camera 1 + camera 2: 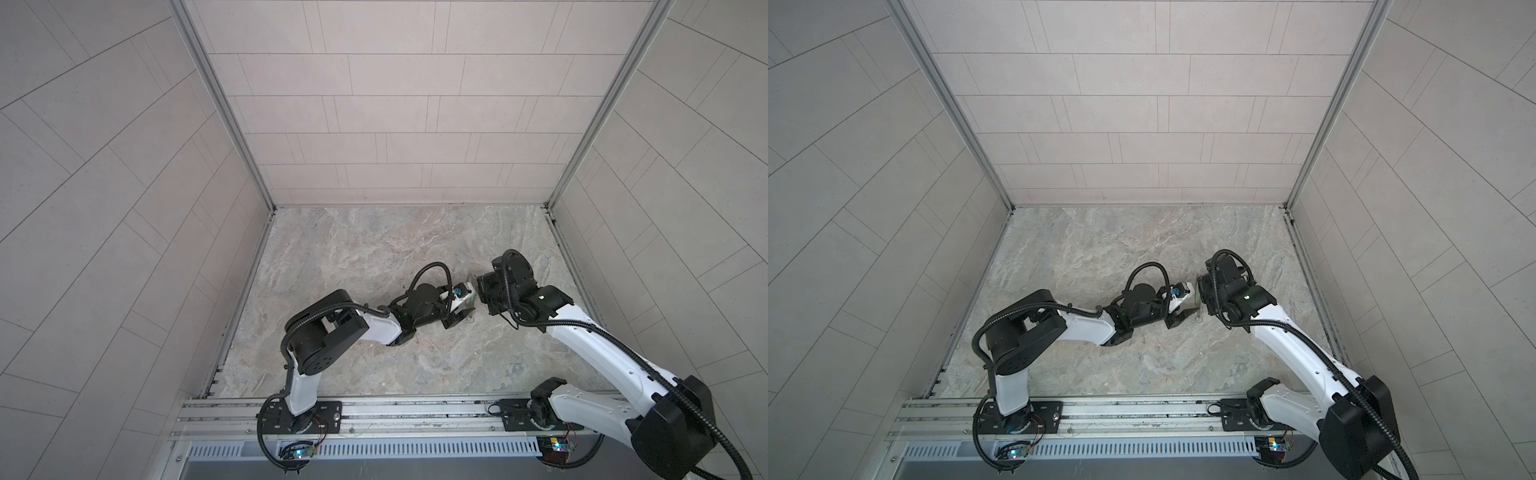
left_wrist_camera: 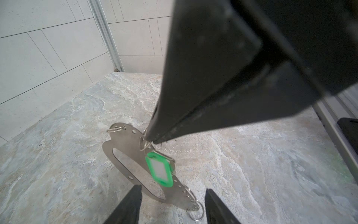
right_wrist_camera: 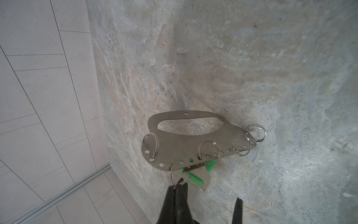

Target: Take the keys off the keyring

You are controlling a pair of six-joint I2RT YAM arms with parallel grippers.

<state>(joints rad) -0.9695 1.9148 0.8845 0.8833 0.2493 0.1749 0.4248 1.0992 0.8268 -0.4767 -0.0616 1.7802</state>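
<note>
The keyring is a flat grey metal plate with a long slot and several wire loops along one edge. It hangs tilted over the table between both arms and shows in the left wrist view too. My right gripper is shut on one wire loop at the plate's edge. A green-tagged key dangles right beside those fingertips, and its green tag lies against the plate. My left gripper is open, and its fingers straddle the plate's lower end without touching it. In both top views the grippers meet mid-table.
The marbled stone tabletop is walled by tiled panels at the back and both sides. A metal rail carrying both arm bases runs along the front. A loose-hanging silver loop sits at the plate's lower tip.
</note>
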